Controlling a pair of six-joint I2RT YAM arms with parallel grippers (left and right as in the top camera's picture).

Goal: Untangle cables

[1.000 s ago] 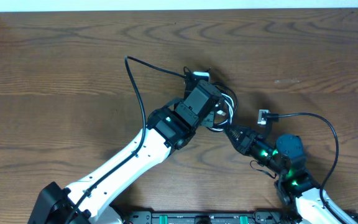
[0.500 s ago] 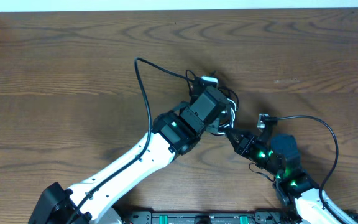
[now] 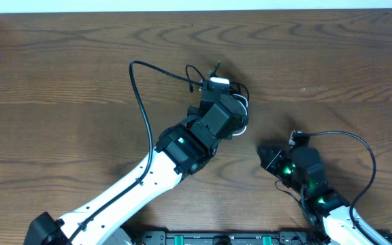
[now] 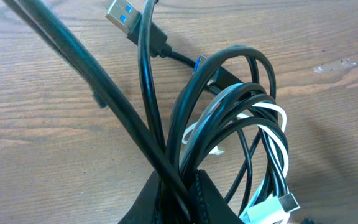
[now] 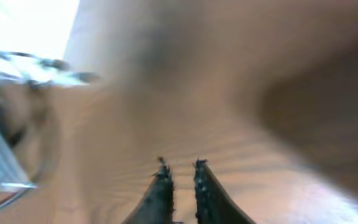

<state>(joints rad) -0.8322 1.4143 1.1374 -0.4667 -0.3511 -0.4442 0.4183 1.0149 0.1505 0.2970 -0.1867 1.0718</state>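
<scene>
Fingertips of the left gripper (image 4: 179,190) are pinched tight on a bundle of thin black cables (image 4: 229,102), the strands crossing right where the dark pads meet. From that pinch the cords fan up and to the right in several overlapping loops, with one whitish strand (image 4: 281,124) running among them. A flat white plug (image 4: 272,208) lies at the loops' lower edge, just beside the fingers. A silver USB plug with a blue insert (image 4: 122,14) sticks out at the top. Beneath it all is the brown wood-grain table (image 4: 36,143); whether the bundle rests on it or hangs just above, I cannot tell.

From overhead the bundle sits near the middle of the table at the tip of the left arm. The arm's own long black camera cable leaves the gripper, arcs away to the left and bends back down toward the white arm link.

The right gripper (image 3: 264,155) hovers clear of the bundle, below and to the right of it. In its blurred wrist view the two dark fingers (image 5: 159,193) stand almost together with only a slim gap — all but closed, nothing between them. Just beside it is the right arm's own wrist camera, its thin black cable (image 3: 339,133) sweeping right in a wide curve.
</scene>
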